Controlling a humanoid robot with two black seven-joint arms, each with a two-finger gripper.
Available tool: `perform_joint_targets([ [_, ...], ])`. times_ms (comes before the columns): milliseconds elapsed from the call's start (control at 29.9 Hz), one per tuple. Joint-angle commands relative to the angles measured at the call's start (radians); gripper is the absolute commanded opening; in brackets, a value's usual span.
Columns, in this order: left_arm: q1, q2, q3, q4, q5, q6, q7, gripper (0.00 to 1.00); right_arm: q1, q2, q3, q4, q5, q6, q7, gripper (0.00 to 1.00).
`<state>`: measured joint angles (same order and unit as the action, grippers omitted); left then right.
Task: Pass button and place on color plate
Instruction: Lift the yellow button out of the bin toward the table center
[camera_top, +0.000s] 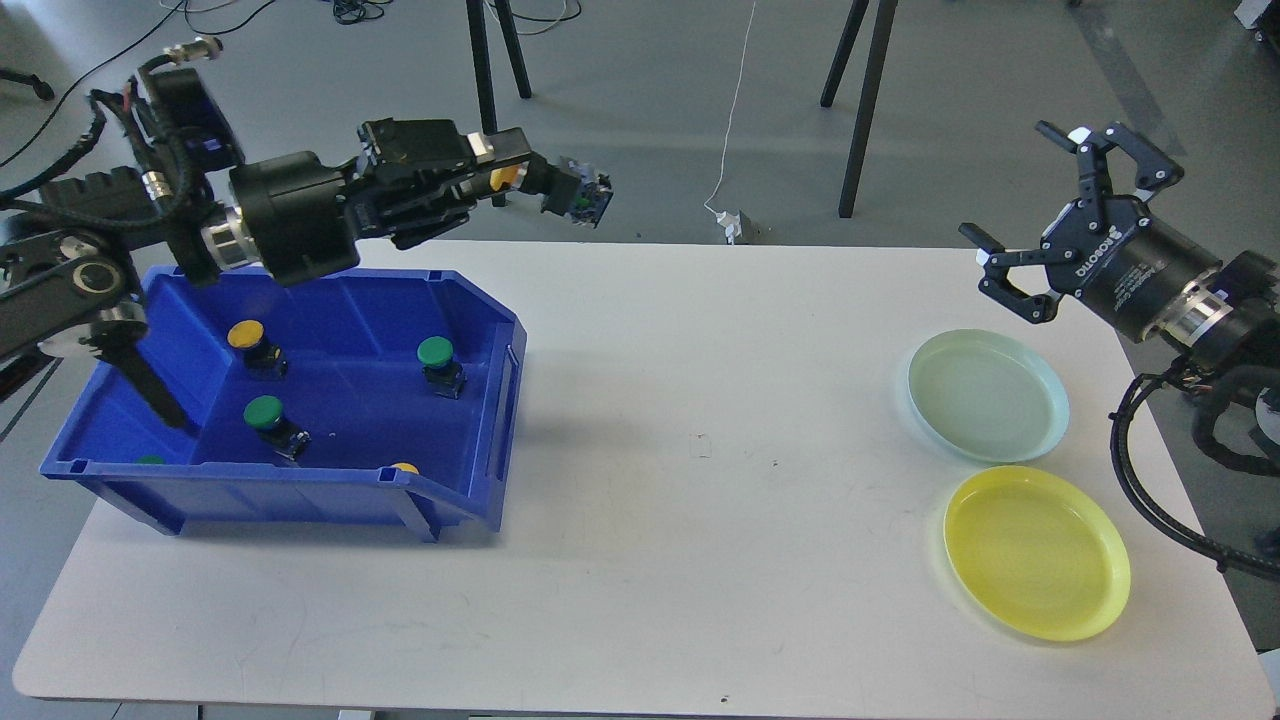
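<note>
Reaching in from the left above the far rim of a blue bin (300, 500), the left claw (530, 180) is clenched on a yellow-capped button (575, 192), held in the air over the back edge of the white worktop (700, 560). Inside the bin lie more buttons: a yellow one (248, 340) near the back left, a green one (437, 358) toward the right wall, another green one (268, 418) in the middle. Two more caps peep over the bin's front wall. On the far right, the right claw (1040, 215) hangs released, fingers spread wide, above the worktop's back right corner. Just below it sits a pale green plate (988, 395); a yellow plate (1037, 552) lies just beside that one, nearer the front edge
</note>
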<state>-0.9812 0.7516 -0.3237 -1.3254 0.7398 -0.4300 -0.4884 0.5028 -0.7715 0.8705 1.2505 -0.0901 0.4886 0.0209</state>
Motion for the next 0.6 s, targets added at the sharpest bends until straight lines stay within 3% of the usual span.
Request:
perform_joint_targets([
  [0,0.002,-0.150,-0.003,0.054,-0.014,0.047,0.000,0.07,-0.041,-0.071,-0.012,0.122,-0.057,0.000,0.002,1.00],
  [167,0.038,-0.290,-0.009,0.149,-0.011,0.054,0.000,0.07,-0.040,-0.034,-0.037,0.171,-0.059,0.000,0.001,1.00],
  [568,0.044,-0.301,-0.011,0.157,-0.016,0.043,0.000,0.07,0.005,0.187,-0.064,0.147,-0.060,0.000,0.002,1.00],
])
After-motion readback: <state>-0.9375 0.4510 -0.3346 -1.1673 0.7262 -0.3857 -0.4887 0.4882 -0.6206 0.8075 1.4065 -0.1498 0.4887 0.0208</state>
